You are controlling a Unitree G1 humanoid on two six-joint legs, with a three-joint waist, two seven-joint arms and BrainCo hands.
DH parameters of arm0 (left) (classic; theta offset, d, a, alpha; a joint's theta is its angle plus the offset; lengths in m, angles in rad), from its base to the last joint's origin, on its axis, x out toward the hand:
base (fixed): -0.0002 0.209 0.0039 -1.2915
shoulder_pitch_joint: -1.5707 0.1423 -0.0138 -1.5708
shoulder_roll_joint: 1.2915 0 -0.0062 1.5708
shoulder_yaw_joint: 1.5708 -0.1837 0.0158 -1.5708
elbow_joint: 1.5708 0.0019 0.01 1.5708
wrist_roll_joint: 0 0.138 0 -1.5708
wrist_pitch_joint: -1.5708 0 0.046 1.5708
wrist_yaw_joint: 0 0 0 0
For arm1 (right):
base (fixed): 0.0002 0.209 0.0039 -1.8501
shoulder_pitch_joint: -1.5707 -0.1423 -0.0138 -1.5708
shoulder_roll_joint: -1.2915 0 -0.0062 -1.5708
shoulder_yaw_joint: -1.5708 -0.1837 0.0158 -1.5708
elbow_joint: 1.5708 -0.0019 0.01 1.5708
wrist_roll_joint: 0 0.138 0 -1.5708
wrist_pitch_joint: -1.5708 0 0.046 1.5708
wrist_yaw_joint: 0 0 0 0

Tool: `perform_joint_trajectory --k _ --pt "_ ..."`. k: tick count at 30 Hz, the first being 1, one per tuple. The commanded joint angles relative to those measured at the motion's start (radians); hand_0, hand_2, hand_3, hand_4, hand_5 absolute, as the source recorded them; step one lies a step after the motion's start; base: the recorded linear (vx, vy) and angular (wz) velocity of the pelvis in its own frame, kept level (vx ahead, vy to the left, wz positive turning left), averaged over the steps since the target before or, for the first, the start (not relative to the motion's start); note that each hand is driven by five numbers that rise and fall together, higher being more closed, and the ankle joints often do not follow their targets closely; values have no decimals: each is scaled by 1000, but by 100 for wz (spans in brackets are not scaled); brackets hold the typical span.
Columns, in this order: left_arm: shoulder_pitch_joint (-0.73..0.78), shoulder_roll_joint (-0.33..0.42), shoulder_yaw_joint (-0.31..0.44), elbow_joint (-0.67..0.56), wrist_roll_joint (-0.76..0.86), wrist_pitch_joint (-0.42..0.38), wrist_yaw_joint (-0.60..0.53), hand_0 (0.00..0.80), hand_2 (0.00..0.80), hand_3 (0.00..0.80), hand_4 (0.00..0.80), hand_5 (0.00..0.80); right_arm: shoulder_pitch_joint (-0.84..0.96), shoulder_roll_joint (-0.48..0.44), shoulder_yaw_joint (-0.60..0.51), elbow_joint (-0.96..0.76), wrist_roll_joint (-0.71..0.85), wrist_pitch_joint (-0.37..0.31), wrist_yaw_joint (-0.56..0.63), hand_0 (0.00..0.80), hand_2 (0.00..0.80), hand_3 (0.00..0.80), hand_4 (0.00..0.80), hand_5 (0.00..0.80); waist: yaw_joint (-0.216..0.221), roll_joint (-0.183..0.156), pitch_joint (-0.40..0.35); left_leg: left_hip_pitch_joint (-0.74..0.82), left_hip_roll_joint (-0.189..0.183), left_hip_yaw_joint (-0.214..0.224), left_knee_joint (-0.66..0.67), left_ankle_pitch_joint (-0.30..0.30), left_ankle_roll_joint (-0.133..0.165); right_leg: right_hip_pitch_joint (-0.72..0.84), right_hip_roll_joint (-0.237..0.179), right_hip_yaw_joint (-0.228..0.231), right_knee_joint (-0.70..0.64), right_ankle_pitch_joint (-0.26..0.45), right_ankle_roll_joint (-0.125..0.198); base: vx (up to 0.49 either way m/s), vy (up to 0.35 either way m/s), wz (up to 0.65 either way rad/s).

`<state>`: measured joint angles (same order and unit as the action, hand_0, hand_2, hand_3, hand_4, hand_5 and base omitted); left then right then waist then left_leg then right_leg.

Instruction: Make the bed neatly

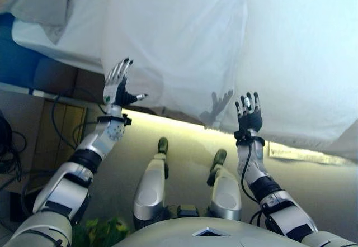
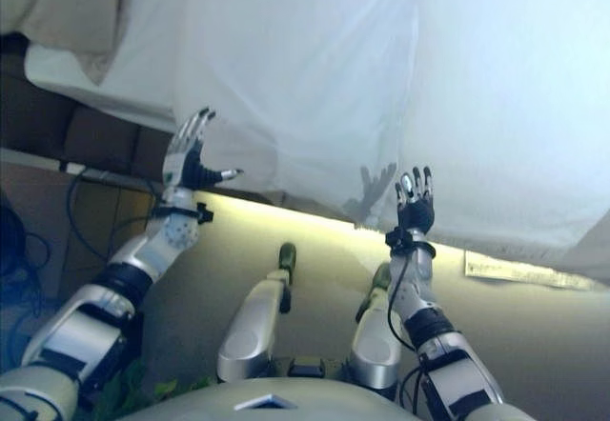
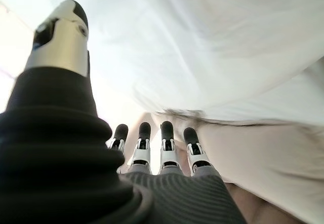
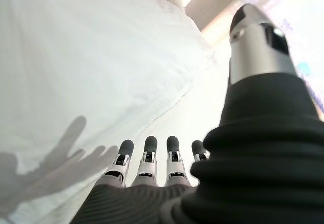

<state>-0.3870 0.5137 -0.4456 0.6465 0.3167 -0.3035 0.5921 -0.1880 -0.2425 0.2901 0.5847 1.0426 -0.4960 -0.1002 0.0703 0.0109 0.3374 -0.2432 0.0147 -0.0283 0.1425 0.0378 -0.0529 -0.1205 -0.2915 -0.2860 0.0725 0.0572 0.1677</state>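
Observation:
A white duvet point(image 1: 224, 40) covers the bed and hangs over its near edge, with a fold running down its middle. A pillow point(image 1: 42, 1) lies at the far left corner. My left hand point(image 1: 116, 85) is open, fingers straight, raised just in front of the hanging duvet edge; its wrist view shows the fingers point(image 3: 167, 138) close to the cloth point(image 3: 228, 57), holding nothing. My right hand point(image 1: 248, 115) is open too, fingers straight, held up just before the duvet's lower edge, casting a shadow on it; its fingers point(image 4: 147, 158) show apart from the cloth point(image 4: 76, 57).
The bed's dark base point(image 1: 56, 76) shows at the left under the duvet. A lit strip point(image 1: 168, 121) runs along the floor under the bed edge. Cables point(image 1: 14, 141) lie on the floor at the left. The lit strip continues at the right.

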Motion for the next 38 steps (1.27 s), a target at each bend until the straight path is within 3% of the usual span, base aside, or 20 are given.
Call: perform_joint_trajectory --k 1,2,5,8,15,24,30,38 --pt "73 -27 63 -30 -137 -62 -106 0 0 0 0 0 73 -3 -30 -52 -119 65 -42 0 0 0 0 0 33 -3 -129 71 78 36 -41 -22 -30 36 -34 3 -13 44 22 111 -27 5" --pt "115 -7 132 -42 -180 -71 -190 0 0 0 0 0 112 -21 -70 -46 -112 91 25 0 0 0 0 0 26 -10 -143 82 90 49 -63 -13 -39 41 -22 4 -24 45 23 43 -40 -4" --pt "230 13 229 -97 -297 -41 -327 0 0 0 0 0 201 -45 -151 -81 -116 154 138 0 0 0 0 0 1 -27 -173 108 106 73 -107 7 -44 48 4 12 -44 41 27 10 -67 -16" --pt "308 6 269 -129 -463 4 -381 0 0 0 0 0 243 -68 -200 -114 -108 206 195 0 0 0 0 0 -13 -39 -204 140 119 91 -151 26 -49 73 26 6 -69 34 28 42 -74 -20" --pt "379 -47 339 -139 -681 8 -559 0 0 0 0 0 268 -35 -205 -129 -99 249 225 0 0 0 0 0 2 -37 -262 192 125 98 -219 56 -55 143 48 -23 -102 14 25 71 -40 -9" --pt "440 -51 381 -176 -709 34 -658 0 0 0 0 0 290 -13 -199 -104 -73 245 209 0 0 0 0 0 18 -39 -297 225 129 108 -215 48 -48 184 55 -22 -107 -1 18 60 -36 1" --pt "473 -64 423 -205 -844 92 -740 0 0 0 0 0 308 -15 -217 -101 -113 226 185 0 0 0 0 0 22 -27 -312 235 126 112 -219 43 -44 195 54 -28 -116 1 20 0 0 0" --pt "461 -85 430 -215 -894 114 -748 0 0 0 0 0 300 -16 -230 -120 -79 227 176 0 0 0 0 0 27 -24 -322 237 131 106 -210 39 -44 209 59 -32 -111 -11 15 0 0 0"
